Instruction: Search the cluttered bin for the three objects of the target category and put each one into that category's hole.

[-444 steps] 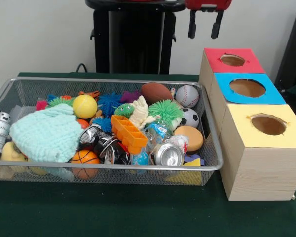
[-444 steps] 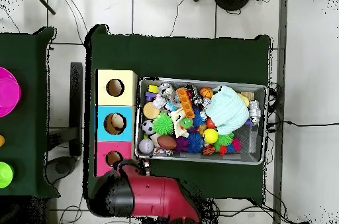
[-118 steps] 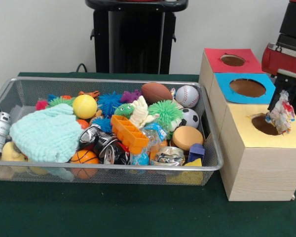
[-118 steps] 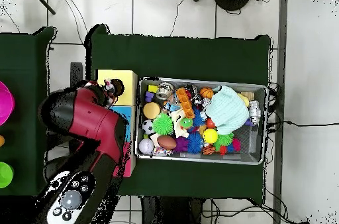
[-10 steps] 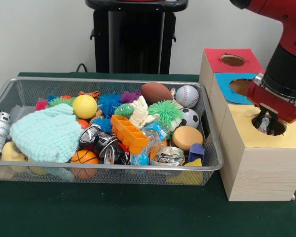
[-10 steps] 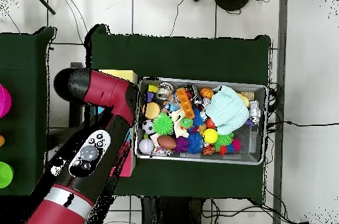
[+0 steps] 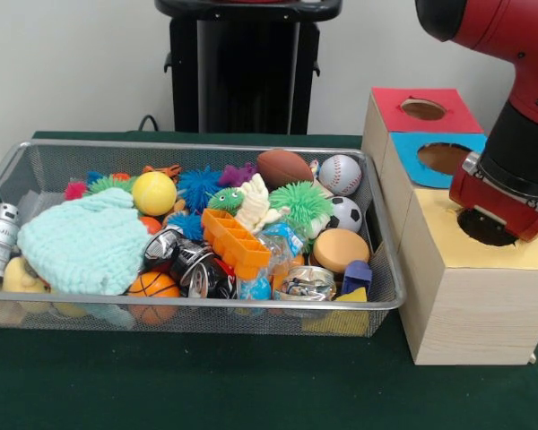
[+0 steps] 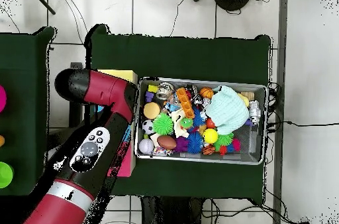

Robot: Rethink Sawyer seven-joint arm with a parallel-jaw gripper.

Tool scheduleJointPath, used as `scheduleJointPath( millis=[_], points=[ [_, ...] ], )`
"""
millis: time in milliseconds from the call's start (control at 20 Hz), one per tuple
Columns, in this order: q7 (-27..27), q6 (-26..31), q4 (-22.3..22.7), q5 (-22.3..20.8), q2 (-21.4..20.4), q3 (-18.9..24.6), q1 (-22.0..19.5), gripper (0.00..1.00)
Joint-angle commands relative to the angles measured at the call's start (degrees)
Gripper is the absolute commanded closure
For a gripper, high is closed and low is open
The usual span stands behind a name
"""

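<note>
Pincer state cannot be told: the arm's red wrist (image 7: 507,193) sits low over the yellow hole (image 7: 486,228), hiding it. Judged step: dropping a cloth there, so lift straight up, clear of the rim. The mint cloth (image 7: 83,244) lies at the bin's (image 7: 197,303) left end.

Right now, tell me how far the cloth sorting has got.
Done: apparently one cloth, since no dotted cloth shows in the basket. In hand: the arm sits over the yellow hole, and whatever it carries is hidden. Left: the mint cloth lies in the basket; the cream one I cannot pick out.
</note>
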Motion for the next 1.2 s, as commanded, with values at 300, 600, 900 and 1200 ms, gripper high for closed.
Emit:
scheduleJointPath(
  millis=[300, 600, 900, 1200],
  points=[
    [17.66, -2.19, -0.13, 1.68, 1.29, 8.12, -0.94, 0.00],
    [17.85, -0.85, 0.52, 1.73, 0.49, 8.42, -0.34, 0.00],
    [18.26, -1.58, 1.32, 1.89, 0.13, 8.46, 0.07, 1.00],
    [19.21, -1.10, -0.05, 1.47, 0.46, 8.06, -0.42, 1.00]
  ],
)
